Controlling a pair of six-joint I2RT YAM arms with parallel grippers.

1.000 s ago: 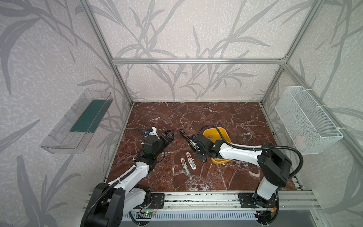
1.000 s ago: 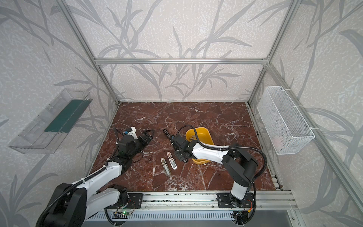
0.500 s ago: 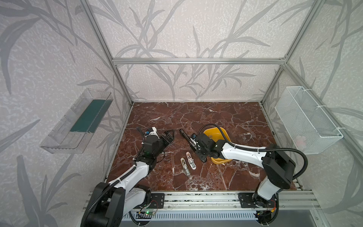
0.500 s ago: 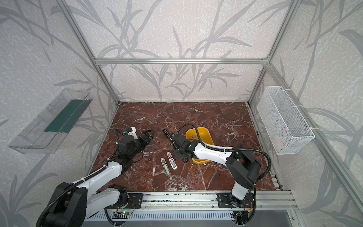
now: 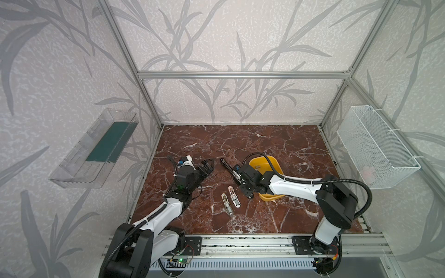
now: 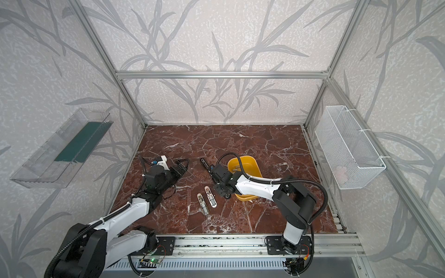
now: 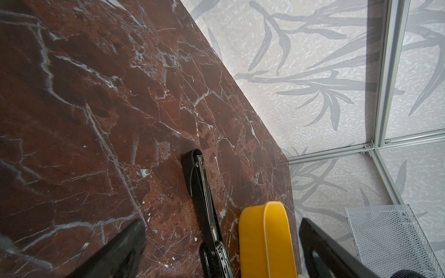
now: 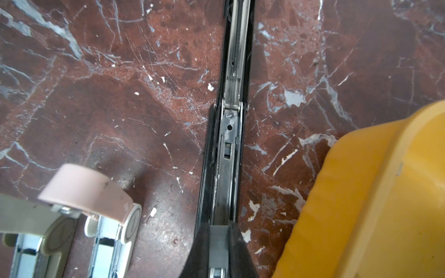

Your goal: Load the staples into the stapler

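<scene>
A black stapler [image 5: 226, 164] [image 6: 204, 164] lies opened flat on the marble floor, its metal channel [image 8: 234, 72] facing up. My right gripper [image 5: 238, 181] [image 6: 216, 181] stands over its near end, shut on a short grey strip of staples [image 8: 218, 237] that sits in line with the channel. My left gripper [image 5: 207, 166] [image 6: 181, 166] rests open to the left of the stapler and holds nothing. In its wrist view the stapler [image 7: 202, 187] shows between its fingers [image 7: 125, 245].
A yellow bin [image 5: 277, 166] [image 6: 255, 166] [image 8: 385, 192] stands right beside the stapler, under the right arm. Two white mini staplers [image 5: 226, 204] [image 5: 234, 197] lie open in front. A wire basket [image 5: 375, 149] hangs on the right wall and a clear shelf [image 5: 96, 149] on the left wall.
The right arm's elbow has shifted slightly back to the left while its gripper stays over the stapler. The left arm has not moved.
</scene>
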